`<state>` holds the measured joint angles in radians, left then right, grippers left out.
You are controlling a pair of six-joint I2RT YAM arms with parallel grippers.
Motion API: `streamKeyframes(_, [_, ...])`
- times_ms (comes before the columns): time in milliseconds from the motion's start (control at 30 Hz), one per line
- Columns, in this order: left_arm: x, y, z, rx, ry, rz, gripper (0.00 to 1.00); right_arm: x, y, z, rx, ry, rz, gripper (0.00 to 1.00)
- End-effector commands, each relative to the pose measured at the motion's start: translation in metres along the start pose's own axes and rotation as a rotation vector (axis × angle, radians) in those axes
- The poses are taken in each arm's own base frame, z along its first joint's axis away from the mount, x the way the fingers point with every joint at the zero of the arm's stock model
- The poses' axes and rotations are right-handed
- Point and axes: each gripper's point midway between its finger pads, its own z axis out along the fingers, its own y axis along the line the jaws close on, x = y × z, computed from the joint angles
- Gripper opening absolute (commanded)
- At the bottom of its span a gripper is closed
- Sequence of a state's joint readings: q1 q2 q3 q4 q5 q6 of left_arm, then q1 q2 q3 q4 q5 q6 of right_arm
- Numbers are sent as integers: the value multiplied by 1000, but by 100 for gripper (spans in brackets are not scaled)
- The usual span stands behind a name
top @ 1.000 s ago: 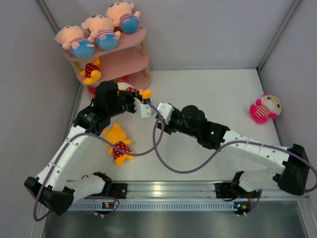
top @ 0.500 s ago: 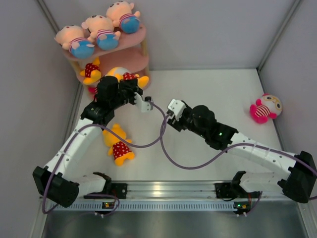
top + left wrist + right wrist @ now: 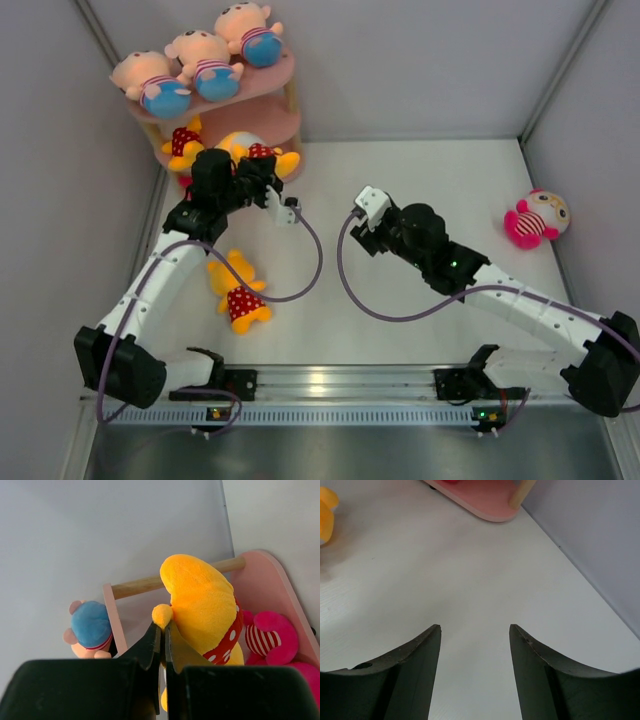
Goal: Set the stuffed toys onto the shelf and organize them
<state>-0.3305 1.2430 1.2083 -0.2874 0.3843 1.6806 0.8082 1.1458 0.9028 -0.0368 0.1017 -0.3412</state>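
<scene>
The pink shelf (image 3: 268, 128) stands at the back left, with three boy dolls (image 3: 205, 62) on its top board and a yellow bear (image 3: 184, 143) on the middle board. My left gripper (image 3: 258, 162) is shut on a second yellow bear (image 3: 250, 150), pinching its tail, and holds it at the middle board. A pink striped doll (image 3: 267, 637) lies on the lower board beside it. My right gripper (image 3: 366, 207) is open and empty over the table's middle (image 3: 475, 627). A third yellow bear (image 3: 238, 290) and a pink doll (image 3: 535, 219) lie on the table.
Grey walls close in the table on the left, back and right. The shelf's wooden post (image 3: 150, 583) crosses just behind the held bear. Purple cables (image 3: 335, 290) hang between the arms over the table.
My left gripper has carried the yellow bear farther back at the shelf's middle board. My right gripper has pulled away to the right, open and empty.
</scene>
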Motion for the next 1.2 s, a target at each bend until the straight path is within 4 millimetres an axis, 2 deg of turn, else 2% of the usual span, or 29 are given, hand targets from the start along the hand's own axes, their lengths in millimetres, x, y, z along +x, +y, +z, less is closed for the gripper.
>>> streamKeyframes(0, [7, 36, 1, -110, -37, 126, 0, -19, -7, -5, 13, -74, 27, 57])
streamKeyframes(67, [11, 35, 8, -114, -48, 141, 0, -17, -5, -4, 5, -70, 29, 57])
streamKeyframes(100, [15, 41, 9, -138, -41, 157, 0, -17, -4, -3, 2, -69, 31, 57])
streamKeyframes(267, [25, 43, 24, -146, -53, 197, 0, -16, -2, 0, -9, -67, 33, 57])
streamKeyframes(300, [27, 49, 24, -156, -52, 204, 0, -16, -1, 1, -13, -66, 34, 57])
streamKeyframes(500, [44, 54, 35, -163, -48, 184, 0, -13, 0, 2, -15, -62, 21, 57])
streamKeyframes(667, [75, 39, 41, -145, -38, 101, 0, -9, 2, 9, -24, -50, 3, 57])
streamKeyframes(900, [87, 26, 42, -131, -60, -32, 0, -7, 10, 23, -59, -51, 4, 57])
streamKeyframes(1067, [97, 6, 41, -106, -52, -113, 0, -7, 11, 27, -62, -53, 12, 57])
streamKeyframes(1167, [106, 4, 42, -121, -32, -182, 0, -6, 12, 27, -65, -51, 13, 57])
